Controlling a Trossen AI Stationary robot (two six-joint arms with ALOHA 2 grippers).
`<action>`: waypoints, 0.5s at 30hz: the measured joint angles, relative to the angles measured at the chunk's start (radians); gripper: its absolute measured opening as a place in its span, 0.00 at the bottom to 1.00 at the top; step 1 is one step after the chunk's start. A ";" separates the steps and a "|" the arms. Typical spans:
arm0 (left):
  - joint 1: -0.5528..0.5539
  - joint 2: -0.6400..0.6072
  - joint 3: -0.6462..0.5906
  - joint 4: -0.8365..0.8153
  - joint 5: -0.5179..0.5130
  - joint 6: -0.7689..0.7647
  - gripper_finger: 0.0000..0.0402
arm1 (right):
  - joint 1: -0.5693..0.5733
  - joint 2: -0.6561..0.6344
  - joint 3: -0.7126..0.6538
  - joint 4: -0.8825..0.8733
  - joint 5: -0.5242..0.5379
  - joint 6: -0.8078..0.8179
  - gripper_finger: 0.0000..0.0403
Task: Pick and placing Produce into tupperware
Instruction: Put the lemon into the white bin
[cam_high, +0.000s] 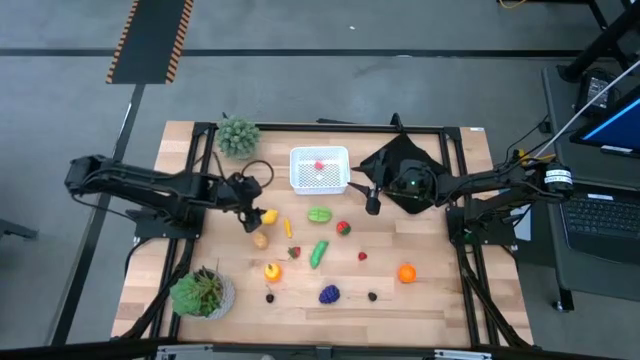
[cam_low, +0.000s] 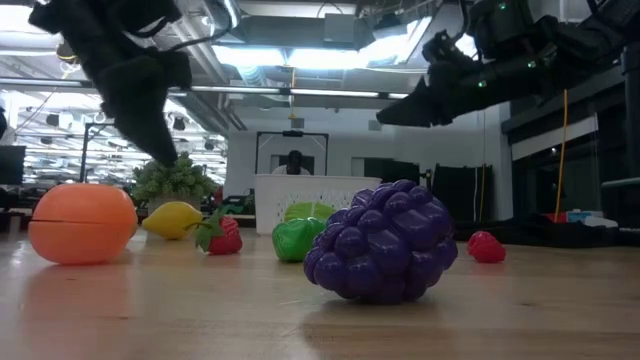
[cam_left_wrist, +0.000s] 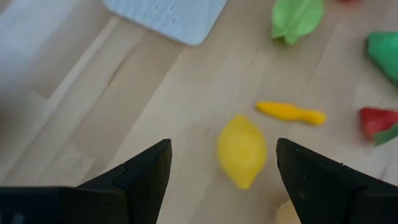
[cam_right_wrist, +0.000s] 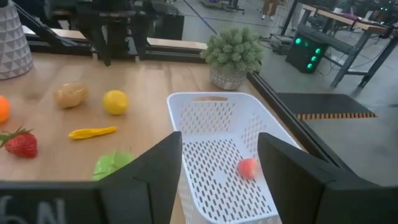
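The produce lies scattered on the wooden table: a yellow lemon (cam_high: 268, 215), a brown piece (cam_high: 260, 239), a thin yellow piece (cam_high: 288, 228), a green leafy piece (cam_high: 319, 214), a strawberry (cam_high: 293, 252), purple grapes (cam_high: 329, 294), an orange (cam_high: 406, 272) and others. The white tupperware (cam_high: 319, 168) stands at the far middle with one small red piece (cam_right_wrist: 247, 168) in it. My left gripper (cam_left_wrist: 221, 177) hangs open above the lemon (cam_left_wrist: 242, 149), which shows between the fingers, untouched. My right gripper (cam_high: 372, 203) is open, in the air just right of the tupperware (cam_right_wrist: 217, 162).
A bushy green plant (cam_high: 238, 135) stands at the far left and a potted one (cam_high: 203, 293) at the near left. A black cloth (cam_high: 400, 165) lies right of the tupperware, under the right arm. A black frame runs along the table's edges.
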 joint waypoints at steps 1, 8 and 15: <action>-0.008 0.024 0.020 0.000 -0.002 -0.012 0.69 | 0.000 0.000 0.000 -0.005 0.000 0.000 0.53; -0.062 0.197 0.220 -0.146 -0.089 -0.057 0.69 | 0.000 0.000 0.000 -0.041 0.000 0.007 0.53; -0.074 0.344 0.375 -0.334 -0.117 -0.126 0.69 | 0.000 0.000 0.000 -0.104 0.000 0.031 0.53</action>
